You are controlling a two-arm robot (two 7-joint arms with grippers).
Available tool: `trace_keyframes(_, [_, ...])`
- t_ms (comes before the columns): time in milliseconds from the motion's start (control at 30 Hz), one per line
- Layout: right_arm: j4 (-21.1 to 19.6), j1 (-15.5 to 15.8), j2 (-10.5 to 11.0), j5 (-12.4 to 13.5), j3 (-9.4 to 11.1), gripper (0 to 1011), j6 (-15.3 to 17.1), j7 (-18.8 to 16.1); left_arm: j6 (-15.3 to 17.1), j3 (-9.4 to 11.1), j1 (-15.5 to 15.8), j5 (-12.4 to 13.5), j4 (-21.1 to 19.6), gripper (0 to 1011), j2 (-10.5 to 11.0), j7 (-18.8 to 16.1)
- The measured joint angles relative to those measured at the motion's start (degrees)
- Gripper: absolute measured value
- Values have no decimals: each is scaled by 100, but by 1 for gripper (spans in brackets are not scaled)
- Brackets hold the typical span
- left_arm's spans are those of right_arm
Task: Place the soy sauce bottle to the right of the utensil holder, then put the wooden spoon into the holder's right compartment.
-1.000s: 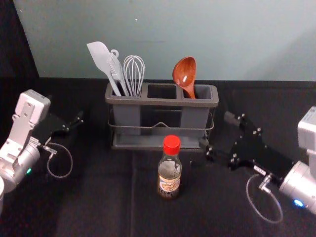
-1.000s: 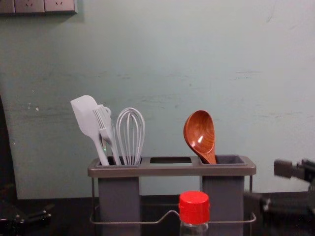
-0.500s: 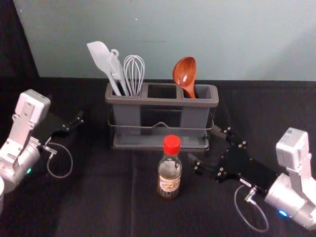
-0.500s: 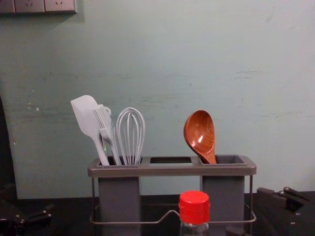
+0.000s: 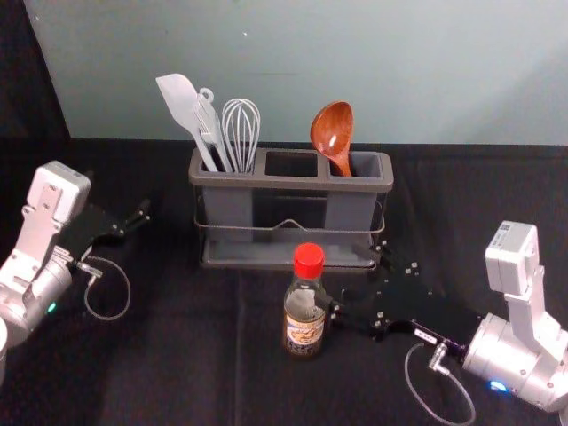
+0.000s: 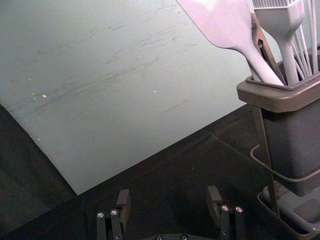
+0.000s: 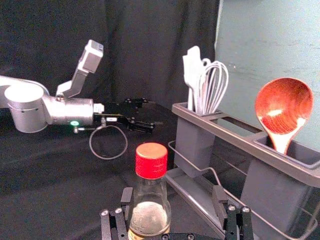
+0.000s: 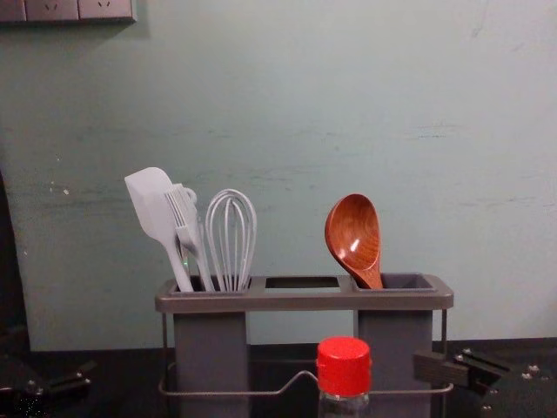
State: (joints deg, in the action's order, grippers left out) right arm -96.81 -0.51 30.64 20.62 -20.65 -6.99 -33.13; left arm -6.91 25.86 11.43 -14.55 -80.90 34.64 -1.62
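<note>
The right tool (image 5: 346,280), open, was just beside the soy sauce bottle (image 5: 303,321); the left tool (image 5: 118,193), also open, was left of the utensil holder (image 5: 291,183).

Red bottle cap (image 5: 309,260), glossy red-brown spoon (image 5: 332,130), grey holder (image 5: 355,184)

The spoon (image 5: 331,129) is smooth, shiny wood. The bottle cap (image 5: 309,260) looks plastic, the holder (image 5: 266,181) dull plastic, and the table cover (image 5: 177,355) dull cloth.
</note>
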Motion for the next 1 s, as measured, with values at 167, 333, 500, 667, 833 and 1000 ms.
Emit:
trace_keyframes(167, [0, -81, 21, 51, -85, 1003, -7, -23, 0, 0, 0, 0, 0, 1005, 0, 0])
trace_keyframes(333, [-30, -182, 21, 90, -185, 1003, 24, -31, 0, 0, 0, 0, 0, 1005, 0, 0])
trace_keyframes(500, [-68, -299, 14, 152, -300, 1003, 115, -52, 0, 0, 0, 0, 0, 1005, 0, 0])
trace_keyframes(667, [-50, -427, -36, 268, -410, 1003, 231, -65, 0, 0, 0, 0, 0, 1005, 0, 0])
trace_keyframes(833, [18, -532, -91, 337, -499, 1003, 310, -64, 0, 0, 0, 0, 0, 1005, 0, 0])
trace_keyframes(1000, [61, -610, -139, 354, -585, 1003, 352, -29, 0, 0, 0, 0, 0, 1005, 0, 0])
